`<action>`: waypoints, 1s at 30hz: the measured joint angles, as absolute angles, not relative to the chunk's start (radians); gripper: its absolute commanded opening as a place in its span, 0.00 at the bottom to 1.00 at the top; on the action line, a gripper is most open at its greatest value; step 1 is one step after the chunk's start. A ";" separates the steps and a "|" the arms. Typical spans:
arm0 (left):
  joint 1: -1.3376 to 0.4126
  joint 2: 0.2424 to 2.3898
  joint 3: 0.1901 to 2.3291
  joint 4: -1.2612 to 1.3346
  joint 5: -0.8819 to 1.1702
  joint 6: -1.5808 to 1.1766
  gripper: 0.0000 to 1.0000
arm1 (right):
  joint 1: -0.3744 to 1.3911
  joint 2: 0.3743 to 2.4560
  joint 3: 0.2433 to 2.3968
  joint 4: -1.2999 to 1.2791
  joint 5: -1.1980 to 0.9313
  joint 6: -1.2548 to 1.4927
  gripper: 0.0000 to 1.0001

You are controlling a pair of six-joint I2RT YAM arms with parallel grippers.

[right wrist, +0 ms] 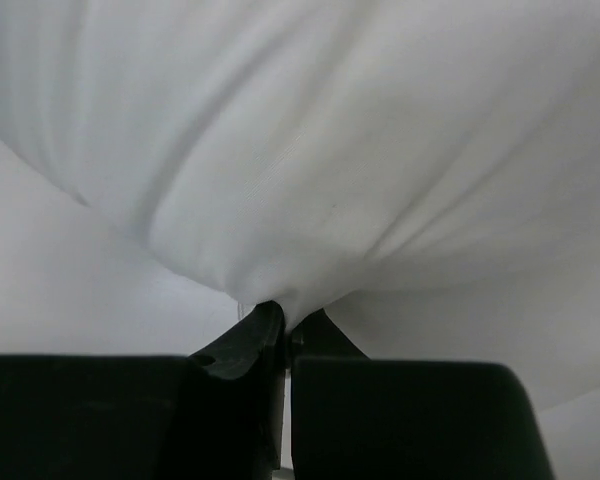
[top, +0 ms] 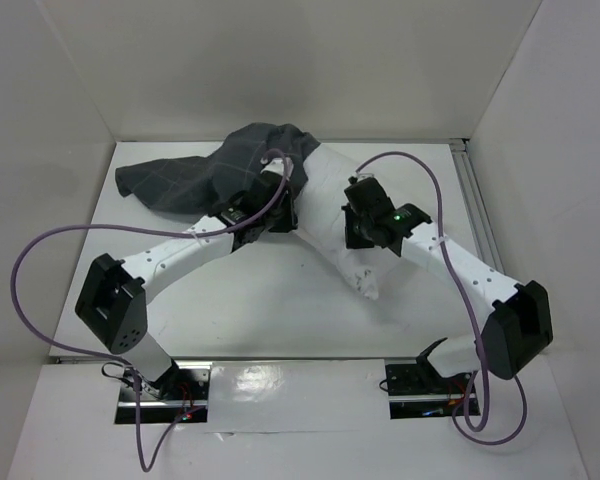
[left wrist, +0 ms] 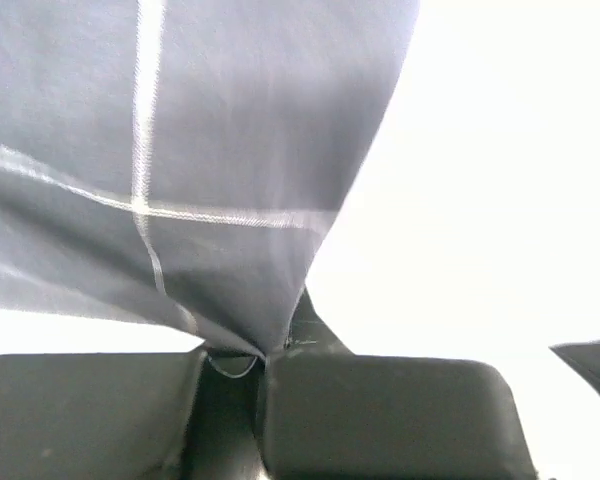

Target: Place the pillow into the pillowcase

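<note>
Both things look soft and light: the left pincer [left wrist: 258,358] is clenched on the limp pillowcase [left wrist: 210,130] near its edge, the right pincer [right wrist: 283,335] on a pinch of puffy pillow [right wrist: 310,150].

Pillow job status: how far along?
Done: only the far end of the pillow looks covered by the pillowcase; most lies bare on the table. In hand: left gripper shut on pillowcase cloth, right gripper shut on a pinch of pillow. Left: getting the rest of the pillow inside.
</note>
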State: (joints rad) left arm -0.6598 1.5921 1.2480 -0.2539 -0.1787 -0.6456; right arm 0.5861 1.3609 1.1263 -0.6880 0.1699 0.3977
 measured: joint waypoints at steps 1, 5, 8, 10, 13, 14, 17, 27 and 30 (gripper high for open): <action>-0.683 1.602 1.285 -0.260 -0.178 -0.639 0.00 | 0.584 1.374 1.151 -0.681 0.175 0.397 0.00; -0.748 1.617 1.386 -0.315 -0.160 -0.624 0.00 | 0.555 1.389 1.186 -0.664 0.186 0.395 0.00; -0.760 1.617 1.428 -0.367 -0.142 -0.609 0.00 | 0.509 1.398 1.186 -0.662 0.178 0.392 0.00; -0.759 1.617 1.468 -0.421 -0.138 -0.593 0.00 | 0.479 1.399 1.186 -0.649 0.173 0.382 0.00; -0.751 1.618 1.576 -0.534 -0.132 -0.550 0.00 | 0.444 1.390 1.197 -0.631 0.167 0.360 0.00; -0.750 1.619 1.621 -0.570 -0.130 -0.541 0.00 | 0.438 1.381 1.206 -0.631 0.167 0.351 0.00; -0.748 1.614 1.747 -0.646 -0.117 -0.519 0.00 | 0.432 1.325 1.239 -0.638 0.162 0.333 0.00; -0.902 1.428 1.842 -0.849 -0.059 -0.567 0.00 | 0.448 1.035 1.410 -0.891 0.040 0.311 0.00; -0.941 1.374 1.842 -0.914 -0.031 -0.586 0.00 | 0.453 0.990 1.431 -0.959 0.025 0.308 0.00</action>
